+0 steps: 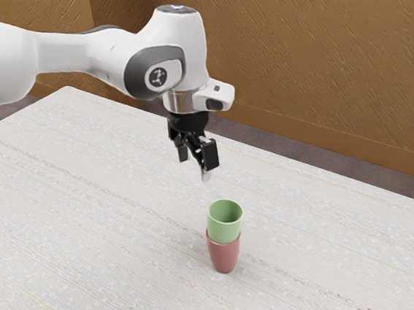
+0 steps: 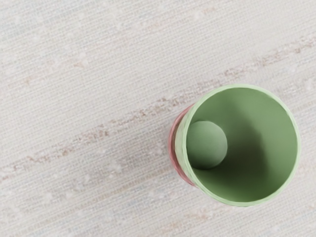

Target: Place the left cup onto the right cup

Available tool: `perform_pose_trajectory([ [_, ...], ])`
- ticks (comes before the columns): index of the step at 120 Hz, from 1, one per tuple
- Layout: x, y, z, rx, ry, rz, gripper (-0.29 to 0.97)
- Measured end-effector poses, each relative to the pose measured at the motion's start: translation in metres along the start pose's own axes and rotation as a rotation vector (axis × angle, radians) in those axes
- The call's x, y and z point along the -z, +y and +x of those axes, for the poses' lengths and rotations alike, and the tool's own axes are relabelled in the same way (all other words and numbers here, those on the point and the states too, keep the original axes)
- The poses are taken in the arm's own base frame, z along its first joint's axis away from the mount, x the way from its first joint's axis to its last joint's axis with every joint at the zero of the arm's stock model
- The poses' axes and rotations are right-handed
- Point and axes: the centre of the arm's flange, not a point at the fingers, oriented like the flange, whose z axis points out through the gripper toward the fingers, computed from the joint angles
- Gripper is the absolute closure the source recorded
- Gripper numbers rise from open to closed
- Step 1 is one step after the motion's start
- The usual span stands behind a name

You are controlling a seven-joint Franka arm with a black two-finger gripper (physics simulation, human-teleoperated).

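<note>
1. Green over dull red: in the exterior view the green cup (image 1: 225, 217) sits upright, nested in the mouth of the red cup (image 1: 223, 256). Only the red cup's lower body shows beneath it. The stack stands a little below and right of the frame's centre on the pale, speckled desk (image 1: 77, 208).
2. The white Franka arm (image 1: 70, 54) enters from the upper left of the frame and bends down near top centre. Its black jaws hang just above the frame's centre, up and to the left of the stack and clear of the green rim. They are spread apart, with nothing between them.
3. A brown textured wall (image 1: 334, 57) runs across the top of the frame behind the desk.
4. The wrist view looks straight down into the green cup (image 2: 247, 143), whose round floor and inner wall are plain to see. A thin crescent of the red cup (image 2: 173, 143) peeks out along one side of it. The streaked desk (image 2: 74, 74) lies all around the pair.
</note>
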Motion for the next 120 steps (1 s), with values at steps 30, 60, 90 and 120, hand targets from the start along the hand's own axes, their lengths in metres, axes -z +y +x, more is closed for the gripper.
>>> perform_pose_trajectory([
  [30,0.027,-0.031,-0.003,0.050,-0.004,0.009,0.00],
  [60,0.060,-0.076,-0.005,0.126,0.029,0.028,0.00],
  [90,0.085,-0.096,-0.008,0.154,0.062,0.061,0.00],
  [120,0.087,-0.100,-0.012,0.162,0.057,0.062,0.00],
])
